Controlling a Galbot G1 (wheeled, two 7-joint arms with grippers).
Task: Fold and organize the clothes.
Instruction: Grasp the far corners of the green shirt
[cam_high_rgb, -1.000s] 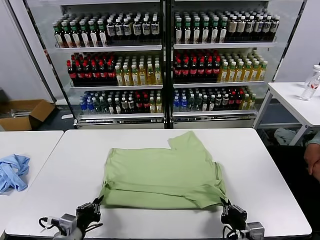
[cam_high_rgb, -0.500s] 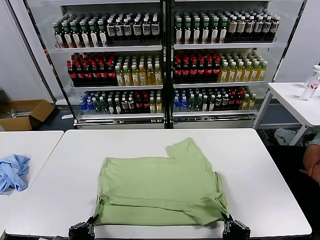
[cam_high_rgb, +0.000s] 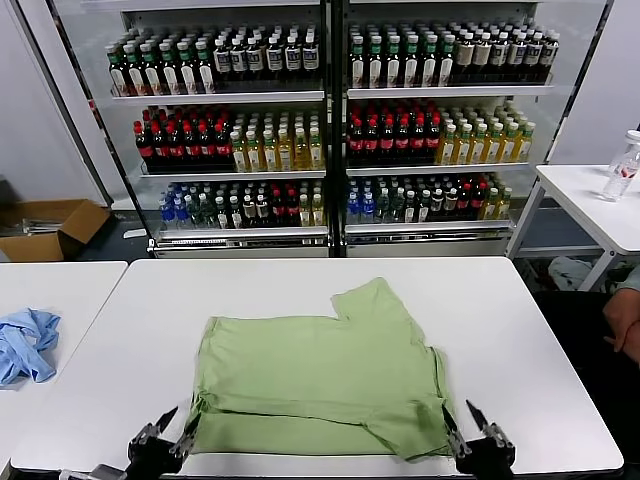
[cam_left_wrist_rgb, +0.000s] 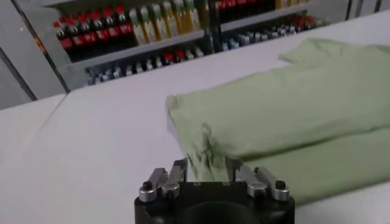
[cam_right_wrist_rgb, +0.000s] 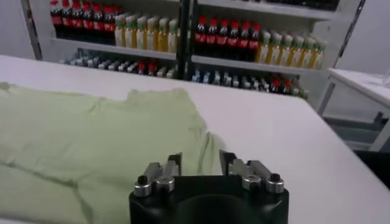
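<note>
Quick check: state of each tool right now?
Left tool: open, at the shirt's near-left corner, holding nothing.
Right tool: open, at the near-right corner, holding nothing.

**Soft cloth on a smooth matt table**

The light green shirt (cam_high_rgb: 320, 375) is soft matt cloth, smooth over its broad panels and crumpled at the near corners, with doubled layers showing along the front edge. The white table (cam_high_rgb: 520, 350) under it has a smooth, flat surface with a faint sheen. The left gripper (cam_left_wrist_rgb: 206, 175) and the right gripper (cam_right_wrist_rgb: 201, 164) have black matt bodies and bare grey metal fingers with dark screw heads. On the side table, the blue cloth (cam_high_rgb: 25, 342) is thin, rumpled fabric.
</note>
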